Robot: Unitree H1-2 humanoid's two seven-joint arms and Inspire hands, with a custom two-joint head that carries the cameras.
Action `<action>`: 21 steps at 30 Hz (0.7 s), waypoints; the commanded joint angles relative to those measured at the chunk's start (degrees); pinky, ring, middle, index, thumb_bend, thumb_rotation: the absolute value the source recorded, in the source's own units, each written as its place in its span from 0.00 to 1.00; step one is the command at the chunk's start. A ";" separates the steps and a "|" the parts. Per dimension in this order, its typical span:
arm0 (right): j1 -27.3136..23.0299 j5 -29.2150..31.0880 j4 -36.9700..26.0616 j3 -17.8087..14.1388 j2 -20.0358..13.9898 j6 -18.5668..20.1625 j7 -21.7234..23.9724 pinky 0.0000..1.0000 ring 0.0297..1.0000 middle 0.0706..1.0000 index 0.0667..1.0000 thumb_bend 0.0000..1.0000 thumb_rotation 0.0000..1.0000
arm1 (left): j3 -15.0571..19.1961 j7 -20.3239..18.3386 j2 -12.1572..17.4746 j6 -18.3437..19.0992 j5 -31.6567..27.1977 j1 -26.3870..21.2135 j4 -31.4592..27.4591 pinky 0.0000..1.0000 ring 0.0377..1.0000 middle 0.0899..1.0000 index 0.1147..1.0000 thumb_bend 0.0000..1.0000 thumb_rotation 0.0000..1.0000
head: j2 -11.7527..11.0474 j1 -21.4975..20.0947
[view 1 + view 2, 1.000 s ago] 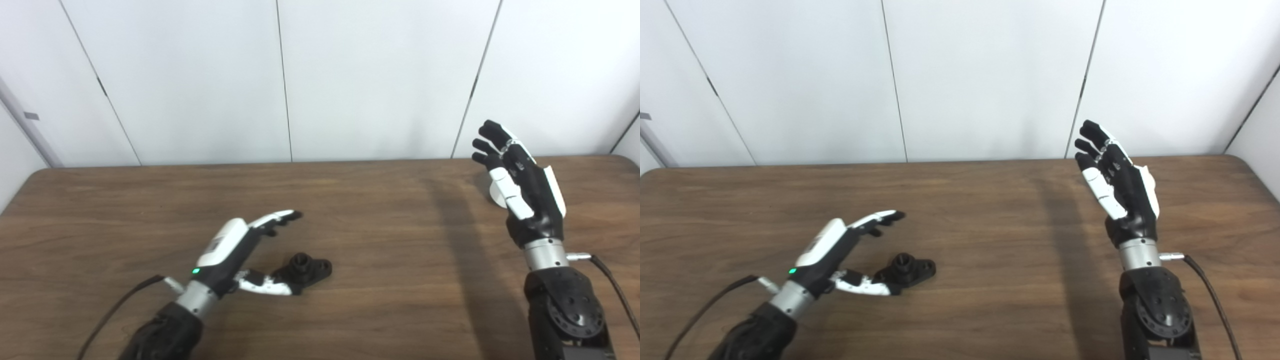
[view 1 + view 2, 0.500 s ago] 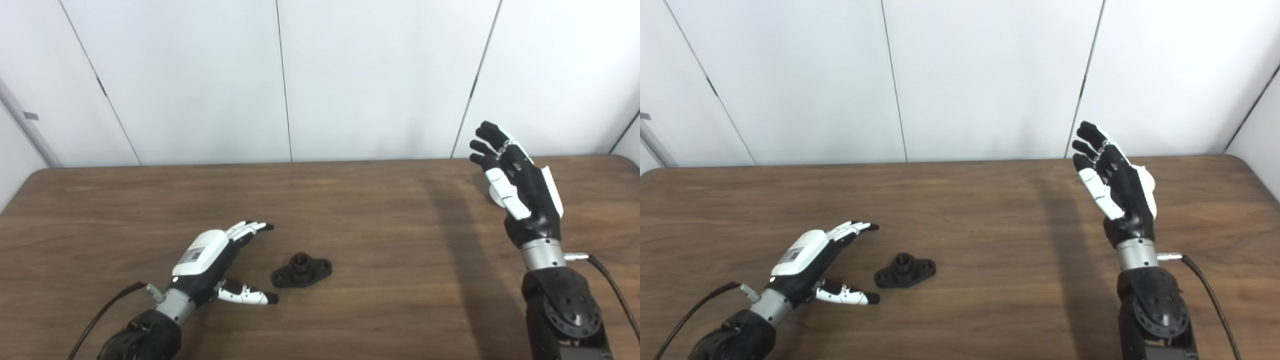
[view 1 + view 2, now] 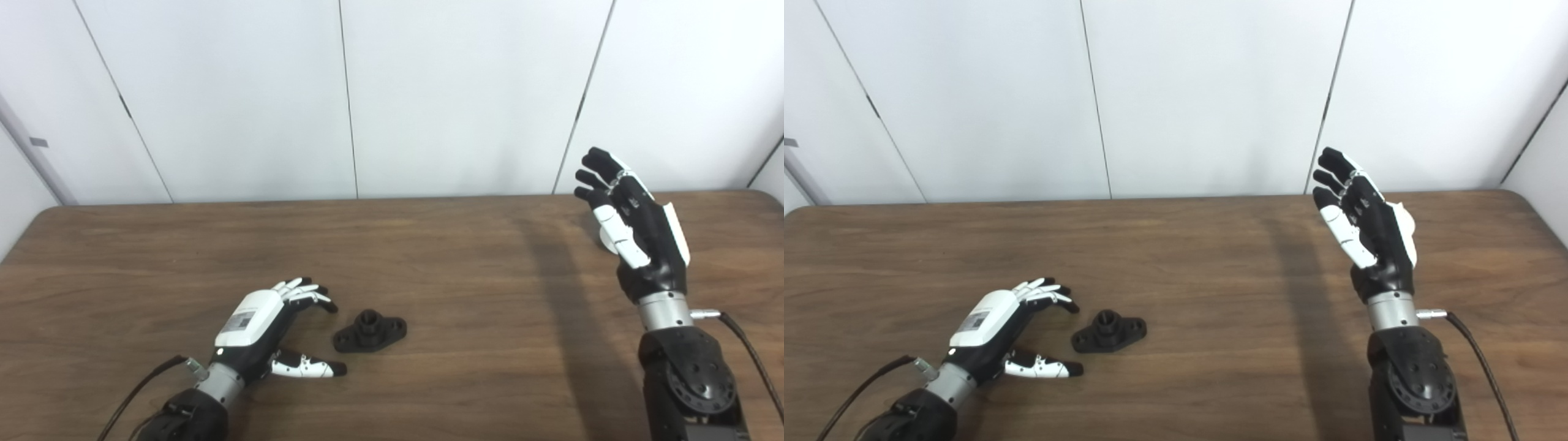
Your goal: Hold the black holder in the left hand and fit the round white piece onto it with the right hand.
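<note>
The brown wooden worktop point(image 3: 429, 257) fills the lower scene below white wall panels point(image 3: 459, 92). The right hand point(image 3: 637, 226) is raised above the far right of the worktop, fingers spread and holding nothing; behind it a sliver of the round white piece point(image 3: 606, 240) shows on the worktop. The left hand point(image 3: 269, 331) hangs low at the near left, fingers and thumb apart, empty. The black holder point(image 3: 370, 331) lies flat just beside its fingertips, untouched.
</note>
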 commanded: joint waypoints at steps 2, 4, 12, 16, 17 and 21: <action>-1.67 -0.06 -1.96 -0.04 0.19 -0.96 -0.60 0.79 0.82 0.85 0.82 0.47 0.59 | -1.93 -0.05 0.39 -1.04 1.92 -0.10 0.91 0.94 0.95 0.82 0.59 1.00 0.46 | 0.06 0.02; -1.60 -0.27 -2.16 0.06 0.22 -0.83 -0.65 0.79 0.82 0.85 0.82 0.46 0.59 | -2.39 0.30 0.25 -0.90 2.19 -0.23 1.08 0.94 0.95 0.82 0.59 1.00 0.48 | 0.10 -0.07; -1.42 -0.74 -3.10 0.08 0.57 0.06 -0.84 0.79 0.83 0.85 0.82 0.45 0.58 | -3.47 0.47 -0.36 -0.46 1.40 -0.51 2.05 1.00 0.95 0.82 0.59 1.00 0.44 | 0.14 -0.35; -1.43 -0.61 -3.62 0.06 0.70 0.64 -1.02 0.80 0.83 0.85 0.82 0.45 0.59 | -3.78 0.27 -0.50 -0.03 1.00 -0.60 1.99 0.99 0.95 0.82 0.59 1.00 0.40 | 0.28 -0.61; -1.46 -0.82 -3.67 0.11 0.64 0.73 -1.12 0.80 0.83 0.85 0.82 0.46 0.59 | -3.83 0.23 -0.52 -0.04 0.87 -0.62 2.04 0.99 0.95 0.82 0.59 1.00 0.39 | 0.29 -0.72; -1.69 0.10 -3.47 0.06 0.59 0.66 -0.89 0.81 0.83 0.85 0.82 0.45 0.58 | -4.32 0.14 -0.57 0.23 0.86 -0.72 2.29 1.00 0.95 0.82 0.59 1.00 0.36 | 0.34 -1.05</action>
